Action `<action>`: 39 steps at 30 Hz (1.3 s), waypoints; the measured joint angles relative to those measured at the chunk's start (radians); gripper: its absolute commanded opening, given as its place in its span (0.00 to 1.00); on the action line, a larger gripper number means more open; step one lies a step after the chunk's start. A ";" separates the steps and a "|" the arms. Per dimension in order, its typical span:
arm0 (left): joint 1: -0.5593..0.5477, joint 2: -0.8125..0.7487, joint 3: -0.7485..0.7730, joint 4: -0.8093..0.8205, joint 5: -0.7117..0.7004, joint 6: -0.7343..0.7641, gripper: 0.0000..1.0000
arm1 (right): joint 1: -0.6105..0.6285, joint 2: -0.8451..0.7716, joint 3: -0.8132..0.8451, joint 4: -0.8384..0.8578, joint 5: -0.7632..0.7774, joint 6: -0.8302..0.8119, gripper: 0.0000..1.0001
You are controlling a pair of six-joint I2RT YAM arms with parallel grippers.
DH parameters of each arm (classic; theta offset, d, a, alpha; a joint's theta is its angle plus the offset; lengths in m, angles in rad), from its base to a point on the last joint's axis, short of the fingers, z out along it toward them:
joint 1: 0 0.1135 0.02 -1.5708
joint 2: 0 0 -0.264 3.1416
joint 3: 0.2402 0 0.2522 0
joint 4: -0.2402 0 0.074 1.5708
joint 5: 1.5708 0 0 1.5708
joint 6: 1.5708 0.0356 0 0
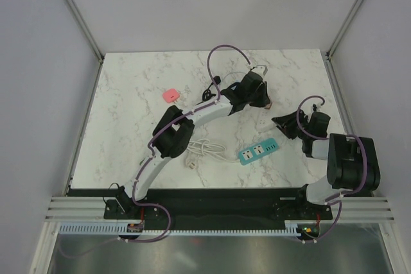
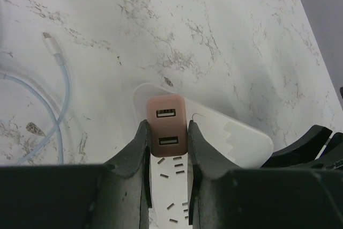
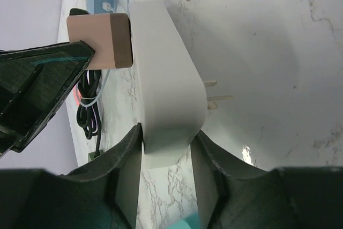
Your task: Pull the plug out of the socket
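Note:
A pinkish-brown USB plug (image 2: 167, 127) with two ports sits in a white socket block (image 2: 230, 135). My left gripper (image 2: 166, 128) is shut on the plug, one finger on each side. In the right wrist view the white socket block (image 3: 166, 73) lies on its side with its metal prongs (image 3: 217, 99) pointing right. My right gripper (image 3: 167, 135) is partly open around its near end. The plug (image 3: 104, 41) stands against the block's left face, still touching it. In the top view both grippers, left (image 1: 262, 99) and right (image 1: 278, 122), meet right of the table's centre.
A teal power strip (image 1: 259, 151) lies near the front, beside the right arm. A coiled white cable (image 1: 205, 149) lies by the left arm's elbow. A pink object (image 1: 171, 95) and a black cable bundle (image 1: 209, 91) lie further back. A pale blue cable (image 2: 60, 105) lies left of the plug.

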 measured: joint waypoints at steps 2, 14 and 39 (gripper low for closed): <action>0.003 0.000 -0.008 0.016 0.005 0.000 0.02 | 0.000 0.025 0.013 0.000 -0.006 0.003 0.51; 0.014 -0.006 -0.045 0.075 0.032 0.000 0.02 | 0.000 0.121 0.049 0.038 -0.048 0.026 0.24; -0.028 -0.018 0.021 -0.043 -0.102 0.104 0.02 | 0.013 0.081 0.167 -0.239 -0.023 0.006 0.00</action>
